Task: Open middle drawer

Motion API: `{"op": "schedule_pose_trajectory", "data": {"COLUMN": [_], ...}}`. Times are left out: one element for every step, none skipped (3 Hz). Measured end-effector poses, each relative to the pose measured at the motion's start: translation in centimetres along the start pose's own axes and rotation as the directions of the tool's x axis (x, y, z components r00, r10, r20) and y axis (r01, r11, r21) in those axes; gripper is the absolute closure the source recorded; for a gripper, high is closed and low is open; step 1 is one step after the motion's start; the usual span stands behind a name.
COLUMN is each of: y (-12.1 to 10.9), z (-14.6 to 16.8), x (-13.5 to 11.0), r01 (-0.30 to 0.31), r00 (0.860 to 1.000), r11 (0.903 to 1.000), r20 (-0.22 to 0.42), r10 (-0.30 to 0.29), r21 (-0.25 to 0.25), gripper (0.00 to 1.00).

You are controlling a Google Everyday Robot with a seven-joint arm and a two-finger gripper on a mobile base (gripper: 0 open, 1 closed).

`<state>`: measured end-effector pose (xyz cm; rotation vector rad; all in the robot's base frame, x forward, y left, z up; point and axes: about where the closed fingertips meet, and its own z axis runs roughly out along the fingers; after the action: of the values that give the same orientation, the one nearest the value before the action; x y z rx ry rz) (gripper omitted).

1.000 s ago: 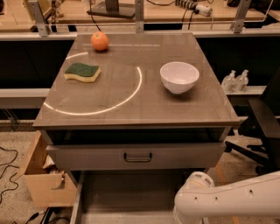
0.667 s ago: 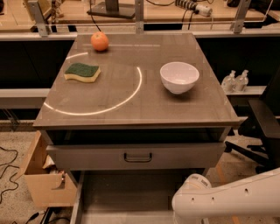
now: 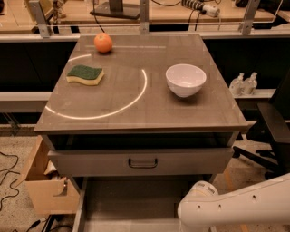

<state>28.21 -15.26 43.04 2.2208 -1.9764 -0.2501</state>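
The top drawer [image 3: 95, 162] sits just under the table [image 3: 181, 113] top on the near side, a dark gap above its front and its loop handle [image 3: 142, 162] at centre. The white robot arm [image 3: 235, 206] lies near right. Its pincer is outside the view, so I cannot tell its state.

Speckled floor [image 3: 12, 138]; open cardboard box [image 3: 45, 195] low left; black chair [image 3: 274, 129] right; wooden workbench [image 3: 172, 13] behind; warm light.
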Motion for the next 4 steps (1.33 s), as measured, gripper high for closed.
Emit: {"op": "schedule_pose_trajectory", "data": {"y": [0.09,0.17,0.26,0.35], "z": [0.06,0.12,0.19,0.25], "x": [0.03,0.06,0.09,0.12], "r01": [0.0,0.0,0.0,0.0], "r00": [1.0,1.0,1.0,1.0], "r11": [1.0,1.0,1.0,1.0], "r20": [0.0,-0.001,-0.001,-0.001], "r10": [0.0,0.0,0.0,0.0], "r21": [-0.002,-0.004,-0.006,-0.008], "gripper": [0.59,0.36,0.12,0.0]}}
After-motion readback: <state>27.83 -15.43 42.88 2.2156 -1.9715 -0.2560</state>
